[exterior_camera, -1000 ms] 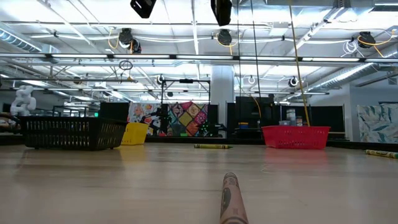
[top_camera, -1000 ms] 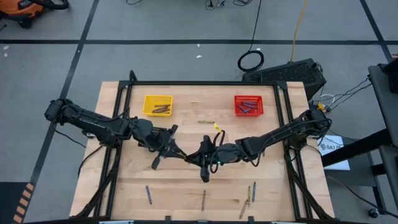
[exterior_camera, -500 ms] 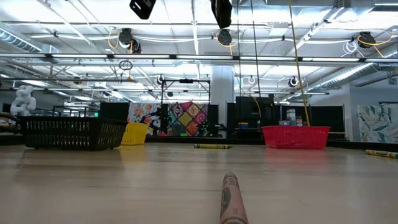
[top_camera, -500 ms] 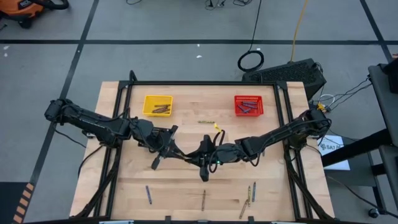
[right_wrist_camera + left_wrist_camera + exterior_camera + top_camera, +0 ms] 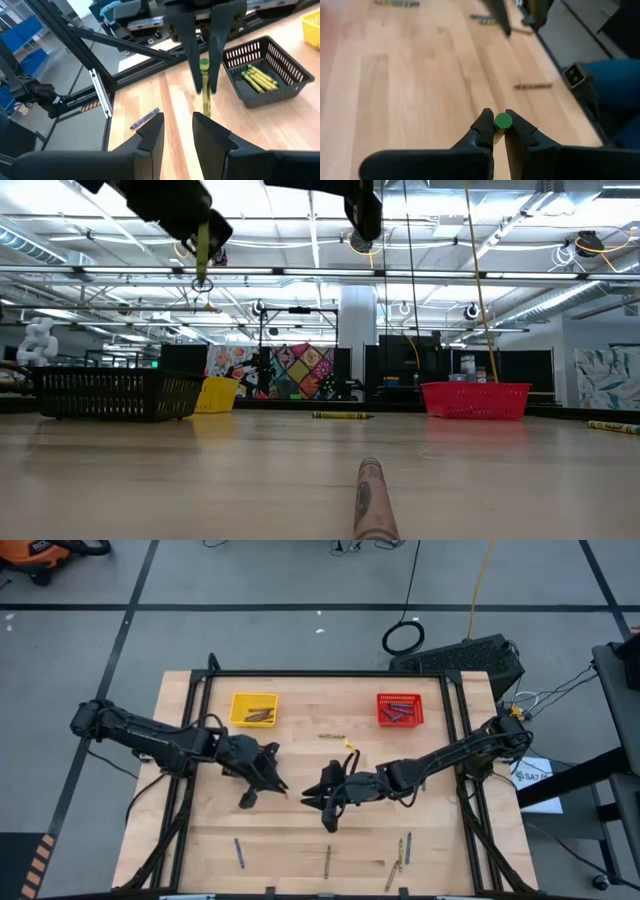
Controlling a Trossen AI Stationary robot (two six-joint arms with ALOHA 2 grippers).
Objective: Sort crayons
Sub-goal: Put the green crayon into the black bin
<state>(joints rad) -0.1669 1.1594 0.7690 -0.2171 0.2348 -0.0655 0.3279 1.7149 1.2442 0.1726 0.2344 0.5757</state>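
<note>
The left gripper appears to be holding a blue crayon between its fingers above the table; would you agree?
Not quite: the crayon in the left gripper is yellow-green, not blue, as the left wrist view shows. It is indeed held between the fingers above the table.

Both arms are pretty much all matte black, built from chunky rounded joint housings with slimmer tube links between them. Loose black cables loop along each arm and hang off near the elbows. The left claw (image 5: pixel 262 780) ends in two thin, tapering black fingers (image 5: pixel 482 131) with flat inner faces and a blocky black base behind them. The right claw (image 5: pixel 325 802) looks the same: smooth dark plastic fingers (image 5: pixel 152 131), slightly angular, widening into a broad black body. No markings or labels readable on either one.
</note>
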